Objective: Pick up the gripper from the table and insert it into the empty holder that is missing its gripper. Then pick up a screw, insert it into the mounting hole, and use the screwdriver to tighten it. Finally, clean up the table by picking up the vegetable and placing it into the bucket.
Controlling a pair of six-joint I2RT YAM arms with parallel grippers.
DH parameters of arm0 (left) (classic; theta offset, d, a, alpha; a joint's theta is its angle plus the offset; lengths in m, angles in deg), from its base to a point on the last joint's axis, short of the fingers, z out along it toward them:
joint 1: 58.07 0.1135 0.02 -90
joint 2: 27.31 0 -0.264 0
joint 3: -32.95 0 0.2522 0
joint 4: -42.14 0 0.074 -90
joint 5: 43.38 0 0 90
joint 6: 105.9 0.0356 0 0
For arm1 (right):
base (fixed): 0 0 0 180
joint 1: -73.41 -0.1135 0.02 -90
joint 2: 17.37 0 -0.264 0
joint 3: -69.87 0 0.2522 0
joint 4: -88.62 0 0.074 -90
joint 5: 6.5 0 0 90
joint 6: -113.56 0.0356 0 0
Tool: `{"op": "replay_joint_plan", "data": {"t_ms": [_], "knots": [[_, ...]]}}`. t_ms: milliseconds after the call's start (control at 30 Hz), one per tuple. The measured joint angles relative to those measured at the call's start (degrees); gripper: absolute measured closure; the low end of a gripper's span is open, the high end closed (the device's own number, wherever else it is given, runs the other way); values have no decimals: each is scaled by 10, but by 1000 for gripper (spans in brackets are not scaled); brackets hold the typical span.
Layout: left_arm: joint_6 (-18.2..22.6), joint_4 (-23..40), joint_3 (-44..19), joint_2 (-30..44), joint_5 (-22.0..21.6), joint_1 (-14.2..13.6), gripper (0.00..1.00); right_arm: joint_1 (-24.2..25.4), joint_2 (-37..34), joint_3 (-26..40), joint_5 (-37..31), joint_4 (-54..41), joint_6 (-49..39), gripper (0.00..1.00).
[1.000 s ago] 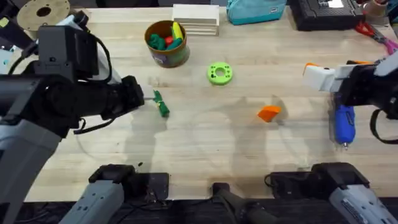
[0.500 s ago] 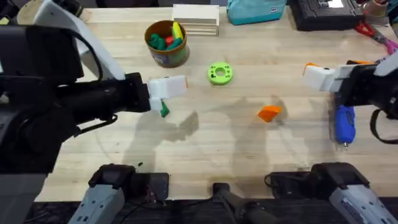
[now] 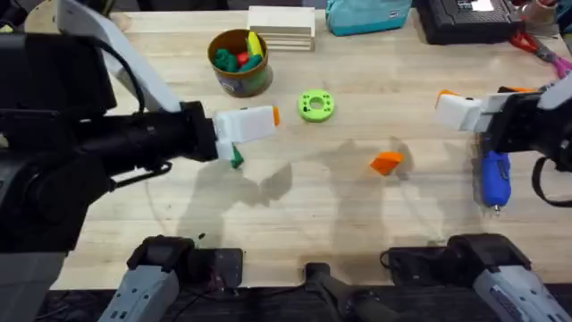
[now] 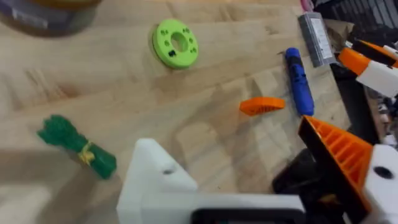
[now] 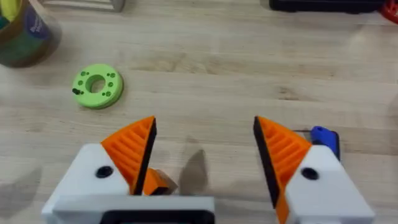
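The loose orange gripper (image 3: 386, 162) (image 4: 262, 106) lies mid-table. My left gripper (image 3: 259, 121) (image 4: 227, 140) is open; one side is the empty holder (image 4: 149, 180), bare white, and the other carries an orange ribbed tip. It hovers over the dark green vegetable (image 3: 235, 158) (image 4: 78, 146). At the far right my right gripper (image 3: 465, 103) (image 5: 205, 155) is open, nothing between its orange fingers. The blue screwdriver (image 3: 494, 176) (image 4: 298, 81) lies beside it. Toys fill the bucket (image 3: 239, 61) at the back. I cannot make out a screw.
A flat bright green ring (image 3: 315, 105) (image 5: 97, 86) lies between the bucket and the orange piece. Wooden slats (image 3: 281, 27), a teal bag (image 3: 366, 16) and a black case (image 3: 469, 18) line the far edge. The table's front middle is bare wood.
My left arm has swung to the right, bringing its gripper out over the vegetable and toward the green ring. The right arm and the loose objects have stayed put.
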Motion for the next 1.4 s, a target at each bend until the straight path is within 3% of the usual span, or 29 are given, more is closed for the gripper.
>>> {"op": "replay_joint_plan", "data": {"t_ms": [267,467,633,800,1000,1200,1400], "knots": [[130,-142,4,-11,-10,-3,13,0,0,0,0,0,0,87],[177,-241,92,-132,-44,-43,14,0,0,0,0,0,0,87],[176,-294,203,-269,-58,-64,14,0,0,0,0,0,0,87],[147,-348,314,-376,-70,-85,14,0,0,0,0,0,0,86],[114,-444,415,-413,-77,-116,14,0,0,0,0,0,0,87],[100,-405,428,-413,-80,-153,14,0,0,0,0,0,0,86],[97,-405,428,-413,-80,-155,14,0,0,0,0,0,0,87]]}}
